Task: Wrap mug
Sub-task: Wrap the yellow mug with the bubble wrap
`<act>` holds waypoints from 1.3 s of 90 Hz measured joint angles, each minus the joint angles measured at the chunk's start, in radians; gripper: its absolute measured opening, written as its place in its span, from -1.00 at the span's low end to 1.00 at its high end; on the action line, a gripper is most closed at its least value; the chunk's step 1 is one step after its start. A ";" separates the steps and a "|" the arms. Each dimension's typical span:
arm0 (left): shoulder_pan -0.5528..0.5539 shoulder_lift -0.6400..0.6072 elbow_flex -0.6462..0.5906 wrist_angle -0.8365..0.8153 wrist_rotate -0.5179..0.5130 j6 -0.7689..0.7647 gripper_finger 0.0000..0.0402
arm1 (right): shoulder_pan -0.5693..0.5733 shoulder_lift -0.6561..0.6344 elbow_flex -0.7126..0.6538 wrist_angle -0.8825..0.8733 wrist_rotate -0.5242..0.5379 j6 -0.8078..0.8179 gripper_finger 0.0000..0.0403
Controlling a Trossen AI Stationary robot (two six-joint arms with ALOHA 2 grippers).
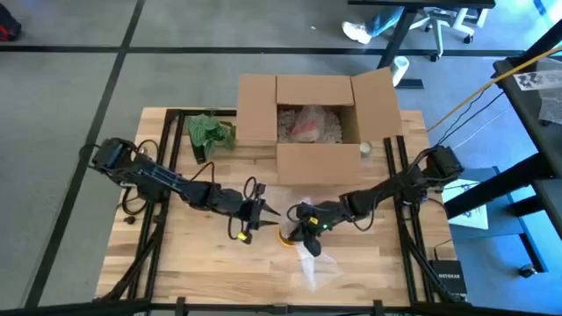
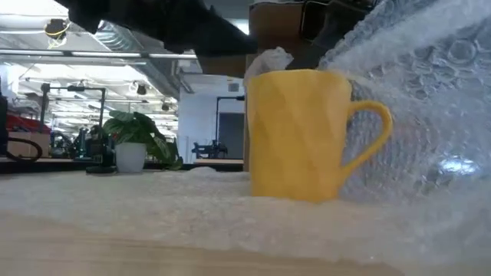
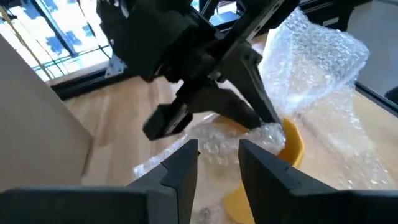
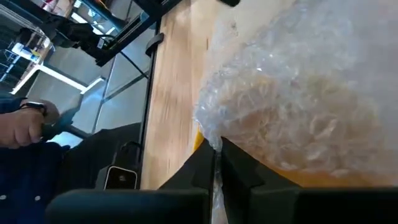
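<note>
You are working over a grey floor [image 1: 70, 88] crossed by dark lines, with the wooden table [image 1: 211, 272] sitting at its centre. An office chair [image 1: 439, 22] is standing beyond the table's far edge, and a dark desk [image 1: 536, 96] is running along the right side. Across the table at table height, you are looking into a bright room where ceiling light strips [image 2: 100, 55] are glowing, a potted plant [image 2: 136, 142] in a white pot is sitting on the table, and a dark doorway [image 2: 229, 134] is showing in a white wall [image 2: 201, 115]. Beside the table, a person's hand [image 4: 28, 124] is gripping something dark.
</note>
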State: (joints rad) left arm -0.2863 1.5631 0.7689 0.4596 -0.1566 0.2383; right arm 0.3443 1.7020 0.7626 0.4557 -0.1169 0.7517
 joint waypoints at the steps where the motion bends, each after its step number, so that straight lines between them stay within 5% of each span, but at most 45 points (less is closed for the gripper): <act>1: 0.000 0.003 0.003 -0.001 0.003 0.002 -0.50 | 0.000 0.000 0.000 -0.001 0.000 0.000 -1.00; 33: 0.000 0.132 0.068 -0.009 0.131 0.008 -0.50 | 0.000 0.004 0.041 -0.063 0.000 -0.036 -1.00; 69: 0.000 0.182 0.071 -0.009 0.156 -0.057 -0.50 | 0.000 -0.011 0.116 -0.162 0.027 -0.097 -1.00; 117: 0.000 0.183 0.070 -0.032 0.154 -0.075 -0.50 | 0.002 -0.064 0.360 -0.667 0.188 -0.214 -1.00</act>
State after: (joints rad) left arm -0.2863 1.7462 0.8387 0.4279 -0.0029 0.1635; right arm 0.3466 1.6379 1.1227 -0.2116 0.0711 0.5373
